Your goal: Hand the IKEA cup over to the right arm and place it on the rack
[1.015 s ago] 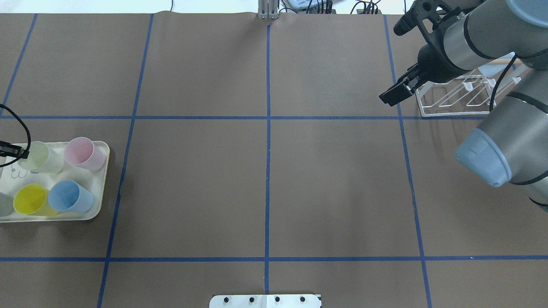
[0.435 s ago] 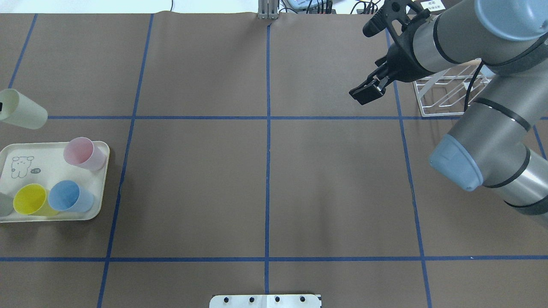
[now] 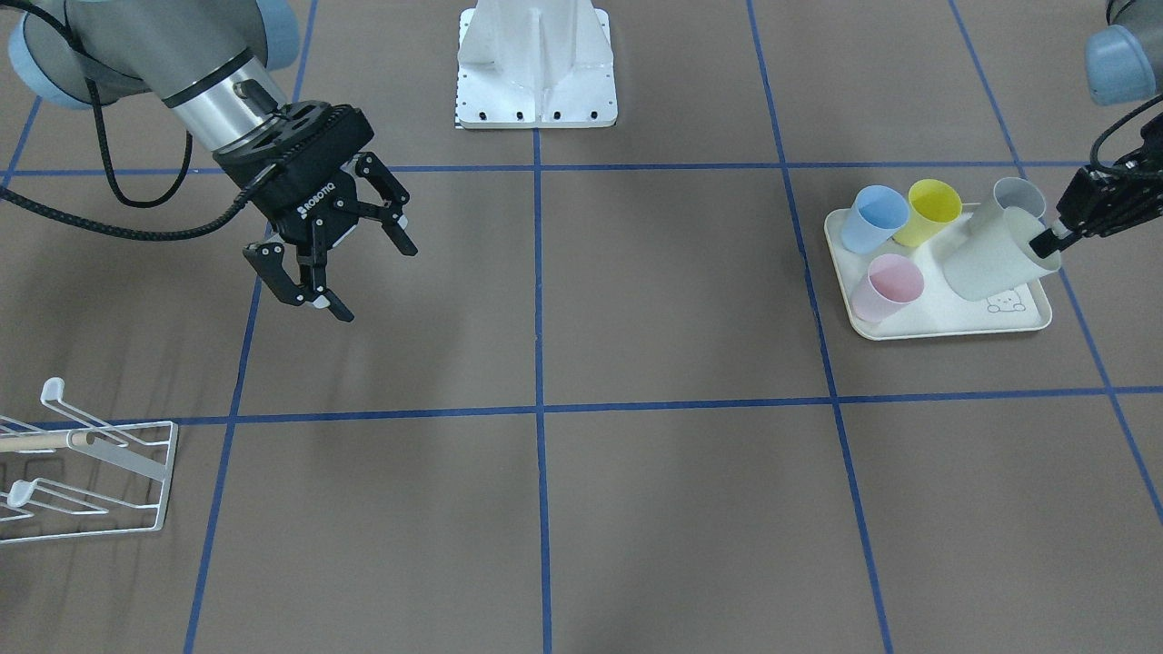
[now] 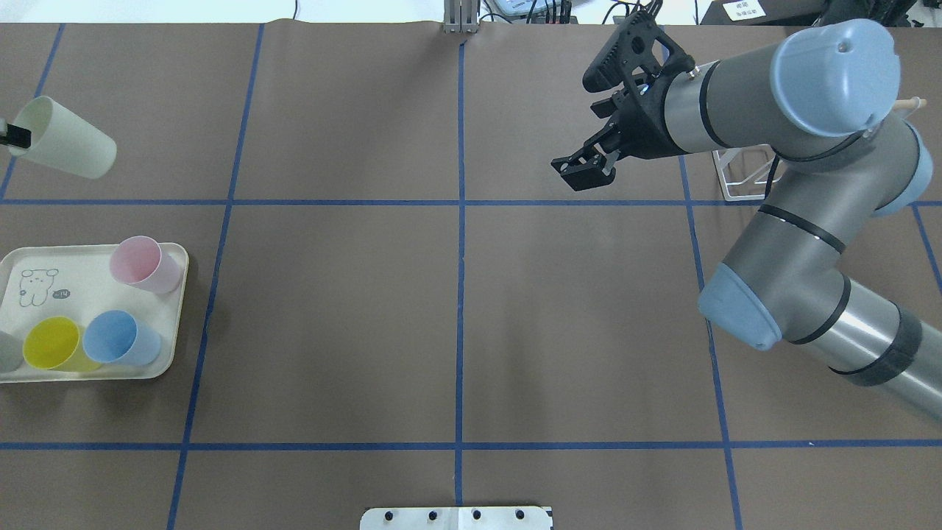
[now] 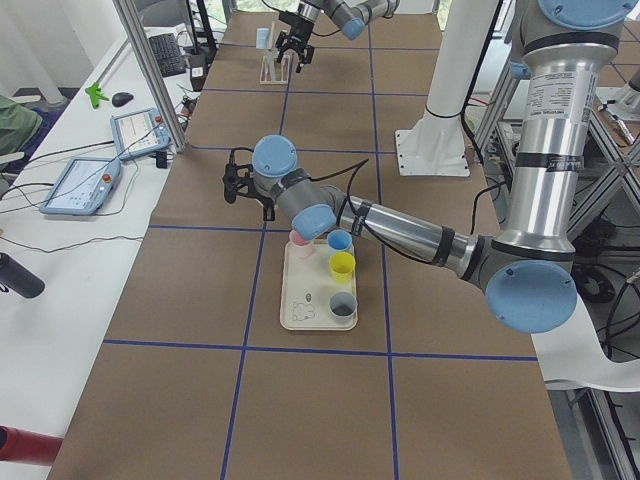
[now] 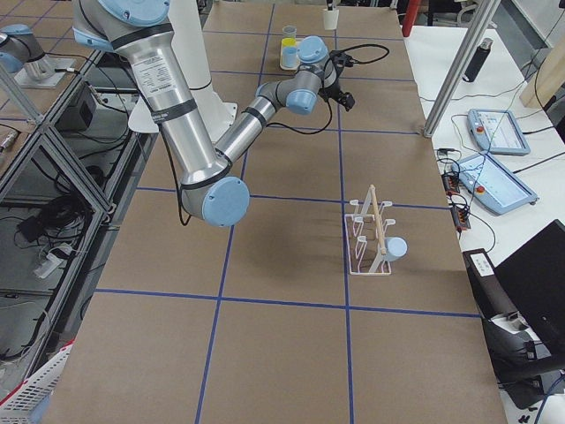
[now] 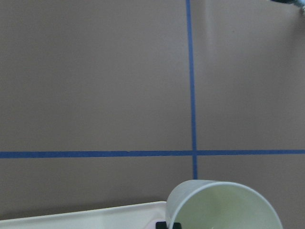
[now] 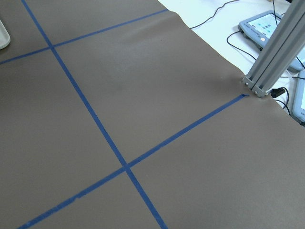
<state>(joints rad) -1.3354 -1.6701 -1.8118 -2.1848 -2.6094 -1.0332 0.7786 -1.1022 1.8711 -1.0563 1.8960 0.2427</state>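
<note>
The IKEA cup [image 4: 66, 149], pale green, hangs tilted on its side above the table, beyond the tray. My left gripper [image 3: 1054, 241] is shut on the cup's [image 3: 992, 262] rim, one finger inside the mouth. The left wrist view shows the cup's open mouth [image 7: 224, 206] at the bottom. My right gripper [image 3: 363, 277] is open and empty, hovering over bare table right of centre [image 4: 583, 173], well apart from the cup. The white wire rack [image 3: 100, 472] with its wooden dowel sits at the far right, mostly hidden behind the right arm in the overhead view [image 4: 738, 180].
A cream tray [image 4: 175, 316] at the left edge holds a pink cup [image 4: 145, 263], a yellow cup [image 4: 53, 344], a blue cup [image 4: 120, 338] and a grey cup [image 3: 1016, 195]. A light-blue cup [image 6: 395, 247] seems to sit on the rack's end. Blue tape lines cross the brown table.
My left gripper lifted the pale green cup off the tray and carried it toward the far side. The right arm swung left from the rack toward the table's centre, gripper still open.
</note>
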